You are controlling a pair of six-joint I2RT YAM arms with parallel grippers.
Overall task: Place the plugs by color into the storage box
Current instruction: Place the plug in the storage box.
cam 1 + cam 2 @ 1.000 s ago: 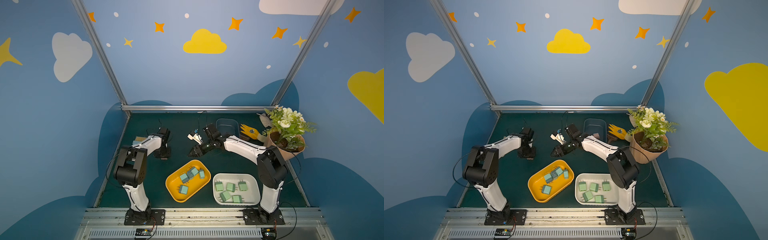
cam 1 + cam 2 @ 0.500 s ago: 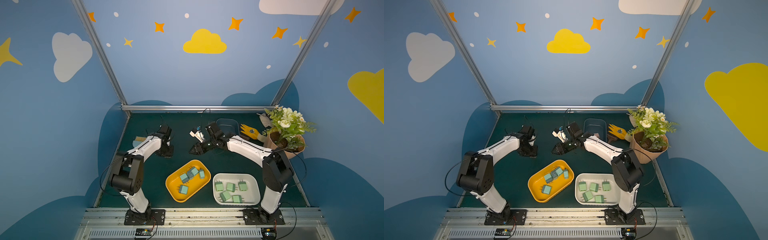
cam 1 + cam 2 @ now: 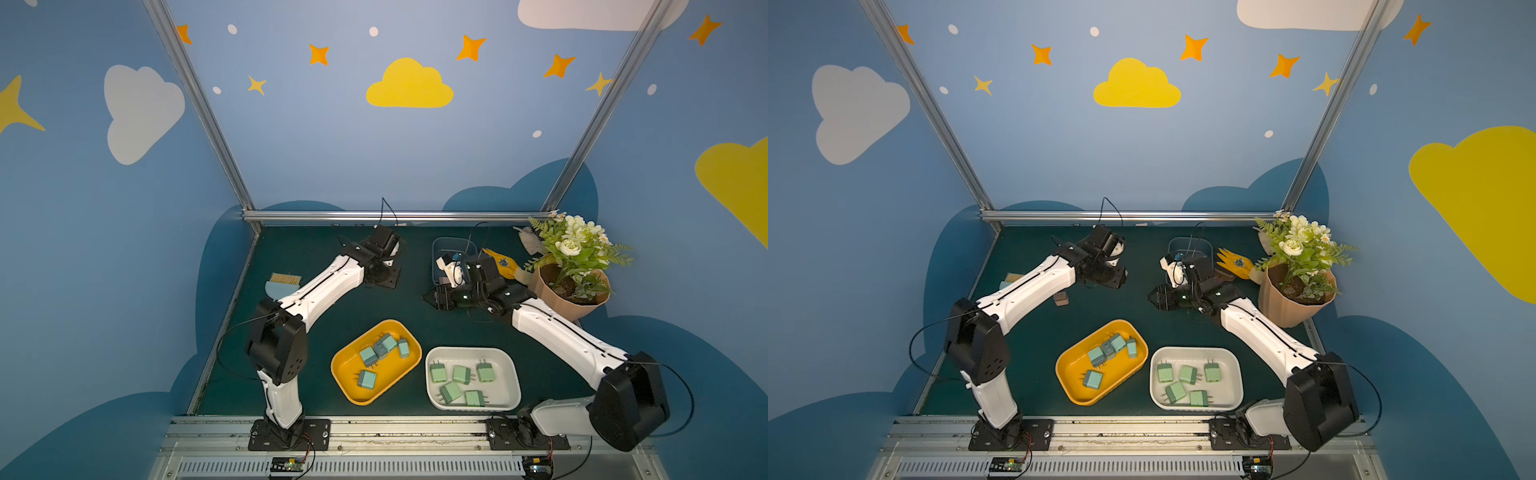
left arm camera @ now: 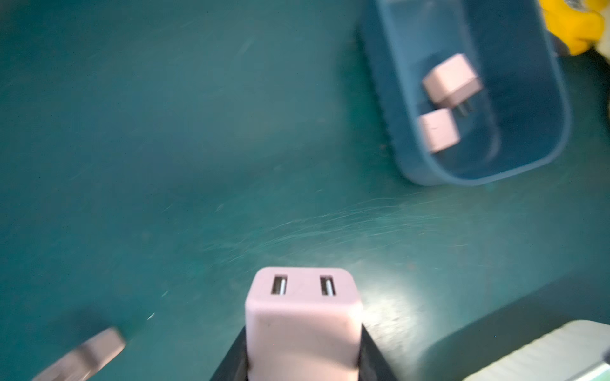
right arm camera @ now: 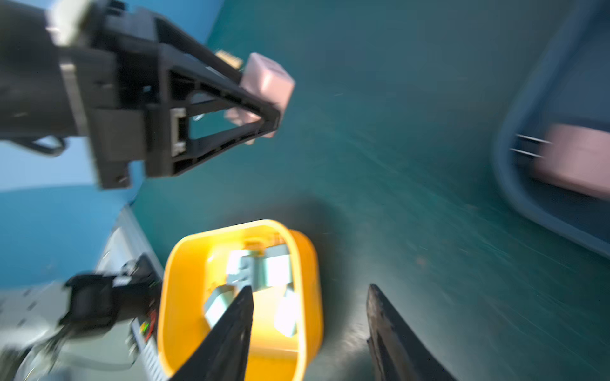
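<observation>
My left gripper (image 4: 303, 336) is shut on a pink plug (image 4: 302, 297), held high above the green table; in both top views it hangs left of centre at the back (image 3: 386, 276). The blue storage box (image 4: 389, 99) stands ahead with two pink plugs (image 4: 452, 82) inside. My right gripper (image 5: 310, 290) is open and empty, high over the table beside the blue box (image 3: 440, 249). Light-blue plugs (image 3: 368, 356) lie in a yellow tray (image 3: 345, 386), green plugs (image 3: 461, 374) in a white tray (image 3: 515, 374). One more pink plug (image 3: 1061, 298) rests on the table under the left arm.
A light-blue dustpan with bristles (image 3: 280, 284) lies at the table's left edge. At the back right stand a potted plant (image 3: 569, 286) and a yellow glove (image 3: 503, 262), close to the right arm.
My left gripper has carried the pink plug to the right and toward the back. My right gripper has drawn back to the right and its jaws have spread wider.
</observation>
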